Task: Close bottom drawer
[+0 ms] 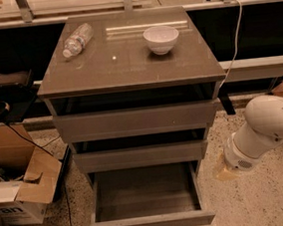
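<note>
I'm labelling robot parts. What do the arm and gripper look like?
The arm is white, made of rounded segments with a darker ring at the wrist. The gripper, right of the open bottom drawer, is a pale yellowish tip. No cables on the arm.

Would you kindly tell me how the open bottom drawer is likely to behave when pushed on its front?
The bottom drawer looks empty, so probably light and easy to slide. Its wide handleless front may skew if pushed off-centre. The gripper sits right of it, beside the cabinet.
</note>
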Controlling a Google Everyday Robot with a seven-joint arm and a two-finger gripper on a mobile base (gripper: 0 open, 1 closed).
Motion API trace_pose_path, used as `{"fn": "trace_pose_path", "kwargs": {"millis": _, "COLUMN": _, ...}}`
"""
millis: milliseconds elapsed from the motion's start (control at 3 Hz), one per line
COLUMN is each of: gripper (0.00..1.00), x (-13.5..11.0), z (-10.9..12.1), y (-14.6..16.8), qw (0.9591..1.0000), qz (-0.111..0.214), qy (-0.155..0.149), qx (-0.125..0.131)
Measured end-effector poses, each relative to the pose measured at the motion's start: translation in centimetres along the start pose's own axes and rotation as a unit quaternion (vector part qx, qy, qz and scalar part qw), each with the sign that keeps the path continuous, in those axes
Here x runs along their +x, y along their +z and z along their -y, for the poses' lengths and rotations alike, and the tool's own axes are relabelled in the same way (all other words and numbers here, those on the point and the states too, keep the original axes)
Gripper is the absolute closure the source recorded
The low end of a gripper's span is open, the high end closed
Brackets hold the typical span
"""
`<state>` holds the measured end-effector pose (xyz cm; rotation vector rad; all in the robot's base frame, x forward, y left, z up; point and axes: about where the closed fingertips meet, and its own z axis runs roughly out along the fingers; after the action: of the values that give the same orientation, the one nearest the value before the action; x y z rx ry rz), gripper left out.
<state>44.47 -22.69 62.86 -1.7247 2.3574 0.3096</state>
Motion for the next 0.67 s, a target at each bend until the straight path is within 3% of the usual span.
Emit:
{"fn": "trace_pose_path", "kwargs": {"millis": 333, "gripper": 1.00, "x": 2.52, "z": 3.35, "y": 5.48, "qw": 0.9992, "qz": 0.028, "qy": 0.022, "qx": -0.020}}
{"fn": "trace_pose_path", "kwargs": {"millis": 667, "gripper": 1.00, "x": 2.53, "z": 3.35, "y": 5.49, "qw": 0.9992, "qz": 0.028, "qy": 0.022, "qx": -0.020}}
